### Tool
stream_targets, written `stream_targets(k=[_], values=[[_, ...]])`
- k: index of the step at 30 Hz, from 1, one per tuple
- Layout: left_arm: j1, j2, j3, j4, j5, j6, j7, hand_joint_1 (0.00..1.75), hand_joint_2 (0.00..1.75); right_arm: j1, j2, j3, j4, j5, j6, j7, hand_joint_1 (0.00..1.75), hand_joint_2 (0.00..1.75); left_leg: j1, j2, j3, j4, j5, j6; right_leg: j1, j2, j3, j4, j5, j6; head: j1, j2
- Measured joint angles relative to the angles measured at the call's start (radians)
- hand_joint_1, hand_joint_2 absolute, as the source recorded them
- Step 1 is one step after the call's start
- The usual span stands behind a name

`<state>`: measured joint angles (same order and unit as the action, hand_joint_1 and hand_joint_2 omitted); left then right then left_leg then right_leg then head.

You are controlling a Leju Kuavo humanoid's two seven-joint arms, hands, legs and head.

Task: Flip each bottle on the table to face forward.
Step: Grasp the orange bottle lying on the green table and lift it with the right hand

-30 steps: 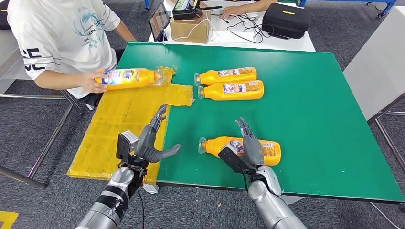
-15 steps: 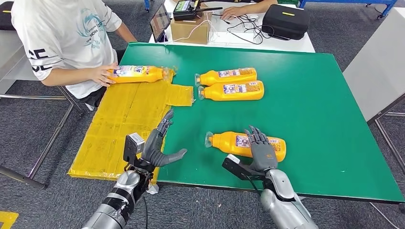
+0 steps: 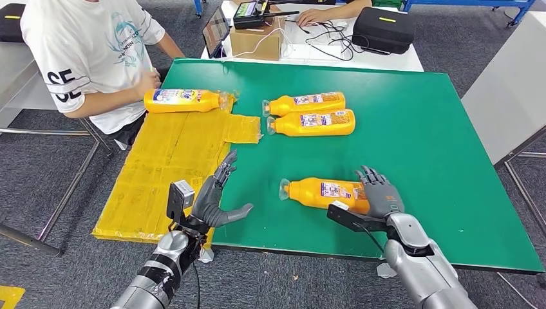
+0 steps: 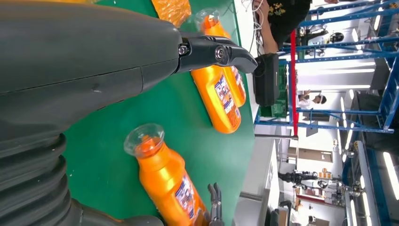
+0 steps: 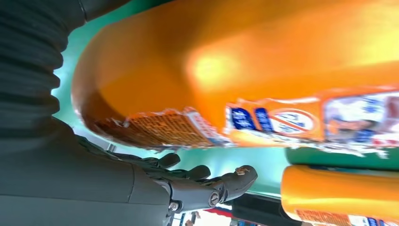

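Beyond your green table (image 3: 418, 141), note these items:
- Yellow sheet (image 3: 169, 167), draped over the table's left edge.
- Person in a white printed T-shirt (image 3: 90, 48), at the far left corner.
- White desk (image 3: 386, 59) behind the table, bearing a cardboard box (image 3: 256, 37), a tablet (image 3: 214, 27), a black case (image 3: 384, 27), tangled cables (image 3: 328, 32) and a second person's hand (image 3: 313, 14).
- Grey carpet floor (image 3: 51, 180).

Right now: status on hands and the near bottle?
Left hand open, hovering. Right hand moving at base end of near bottle, grasp unclear. Bottle lying flat on green table. Nothing in the way.
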<state>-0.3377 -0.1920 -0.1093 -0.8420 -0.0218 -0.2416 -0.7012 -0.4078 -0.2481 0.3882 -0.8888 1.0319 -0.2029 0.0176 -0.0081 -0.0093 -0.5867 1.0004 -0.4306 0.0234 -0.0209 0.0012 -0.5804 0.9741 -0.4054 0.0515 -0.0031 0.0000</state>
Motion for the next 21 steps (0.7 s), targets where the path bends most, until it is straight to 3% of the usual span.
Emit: stream_targets(k=[4, 21], values=[[0.000, 0.000, 0.002, 0.001, 0.000, -0.012, 0.000, 0.00, 1.75, -0.031, -0.007, 0.000, 0.036, -0.003, 0.021, -0.003, 1.75, 1.75, 0.000, 0.000, 0.000, 0.000, 0.000, 0.000, 0.000, 0.000, 0.000, 0.000, 0.000, 0.000, 0.000, 0.000], [-0.042, 0.002, 0.004, 0.029, 0.001, -0.131, 0.000, 0.00, 1.75, -0.249, -0.007, 0.009, 0.336, -0.163, 0.316, -0.244, 1.75, 1.75, 0.000, 0.000, 0.003, 0.000, 0.000, 0.000, 0.000, 0.000, 0.003, 0.000, 0.001, 0.001, 0.000, 0.000]])
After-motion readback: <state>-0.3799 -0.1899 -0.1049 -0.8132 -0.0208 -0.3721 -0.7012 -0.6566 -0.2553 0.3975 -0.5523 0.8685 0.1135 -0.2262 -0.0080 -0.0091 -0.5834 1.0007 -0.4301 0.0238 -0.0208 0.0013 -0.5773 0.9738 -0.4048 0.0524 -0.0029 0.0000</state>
